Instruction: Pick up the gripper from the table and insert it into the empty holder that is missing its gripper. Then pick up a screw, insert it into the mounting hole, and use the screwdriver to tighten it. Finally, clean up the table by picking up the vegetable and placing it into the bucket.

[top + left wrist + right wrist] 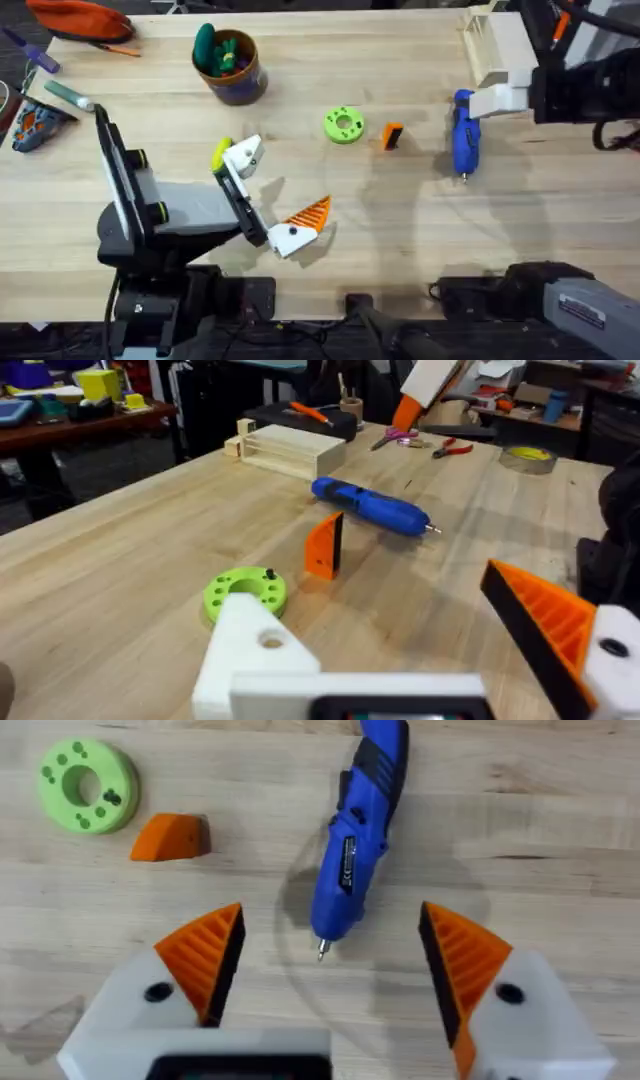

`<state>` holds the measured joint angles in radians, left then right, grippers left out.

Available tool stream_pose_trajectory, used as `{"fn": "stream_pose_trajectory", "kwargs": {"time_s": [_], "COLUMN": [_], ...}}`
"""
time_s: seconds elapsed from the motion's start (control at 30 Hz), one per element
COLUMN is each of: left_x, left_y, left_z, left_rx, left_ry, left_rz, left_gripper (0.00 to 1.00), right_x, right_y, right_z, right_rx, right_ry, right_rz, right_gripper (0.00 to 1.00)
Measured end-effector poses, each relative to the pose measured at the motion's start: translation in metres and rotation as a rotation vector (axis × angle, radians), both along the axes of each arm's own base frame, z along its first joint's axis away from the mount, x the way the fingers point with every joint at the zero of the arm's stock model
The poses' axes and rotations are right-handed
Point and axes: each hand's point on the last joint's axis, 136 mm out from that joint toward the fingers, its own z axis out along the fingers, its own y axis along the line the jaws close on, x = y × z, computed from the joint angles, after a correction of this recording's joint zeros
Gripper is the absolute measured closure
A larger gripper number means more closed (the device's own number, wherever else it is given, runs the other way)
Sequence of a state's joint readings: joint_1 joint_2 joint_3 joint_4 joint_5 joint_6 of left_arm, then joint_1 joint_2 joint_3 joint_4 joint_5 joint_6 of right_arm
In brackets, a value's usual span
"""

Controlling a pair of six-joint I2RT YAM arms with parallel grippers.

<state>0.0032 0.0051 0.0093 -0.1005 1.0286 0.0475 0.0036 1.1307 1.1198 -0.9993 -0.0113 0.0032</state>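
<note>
Overhead view places the gripper (392,135) loose on the table (300,60), between the green disc (343,125) and the screwdriver (463,135). The left arm's tool lies on the near-left side of the table with the holder (243,155) pointing toward the disc; its other mount carries an orange finger (310,213). The jaws stand spread and hold nothing.

Left wrist view shows the holder (255,650) bare, with its mounting hole visible, and the gripper (325,545) standing on edge just beyond the disc (245,592). The screwdriver (372,506) lies farther off, tip pointing away from the wooden box (290,450).

Right wrist view shows the right gripper (325,975) open and empty above the screwdriver (355,840). The screwdriver's long axis runs straight away from the jaws, its metal tip lying nearest between the fingers (210,955). The gripper (170,837) lies off toward the disc (88,785), outside the jaw gap.

Judgement: the right arm is the nearer arm to the orange piece, and must shift sideways toward the disc to centre it. Its resting face is not the black one. The bucket (233,65) stands at the far left, well apart.
</note>
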Motion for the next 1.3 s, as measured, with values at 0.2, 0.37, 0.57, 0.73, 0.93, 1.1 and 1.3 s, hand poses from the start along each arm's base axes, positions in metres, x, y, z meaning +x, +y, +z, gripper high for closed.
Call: {"fn": "stream_pose_trajectory", "kwargs": {"time_s": [0.2,0.37,0.57,0.73,0.93,1.1,1.3], "left_x": [0.0,0.0,0.0,0.0,0.0,0.0,0.0], "left_y": [0.0,0.0,0.0,0.0,0.0,0.0,0.0], "left_z": [0.0,0.0,0.0,0.0,0.0,0.0,0.0], "left_rx": [0.0,0.0,0.0,-0.001,-0.001,-0.001,-0.001], "left_ry": [0.0,0.0,0.0,0.002,0.002,0.002,0.002], "left_rz": [0.0,0.0,0.0,0.0,0.0,0.0,0.0], "left_gripper": [0.015,0.015,0.015,0.014,0.014,0.015,0.015], "right_x": [0.0,0.001,-0.002,-0.01,-0.012,-0.001,0.015], "right_y": [0.0,0.0,0.002,0.024,0.057,0.094,0.121], "right_z": [0.0,0.001,-0.001,0.001,0.006,-0.004,-0.022], "right_rx": [0.0,0.002,0.007,-0.034,-0.037,-0.037,-0.032], "right_ry": [-0.001,-0.005,0.009,0.024,0.061,0.109,0.166], "right_rz": [0.0,-0.002,-0.073,-0.065,-0.08,-0.071,-0.101], "right_gripper": [0.009,0.009,0.008,0.008,0.007,0.008,0.007]}}
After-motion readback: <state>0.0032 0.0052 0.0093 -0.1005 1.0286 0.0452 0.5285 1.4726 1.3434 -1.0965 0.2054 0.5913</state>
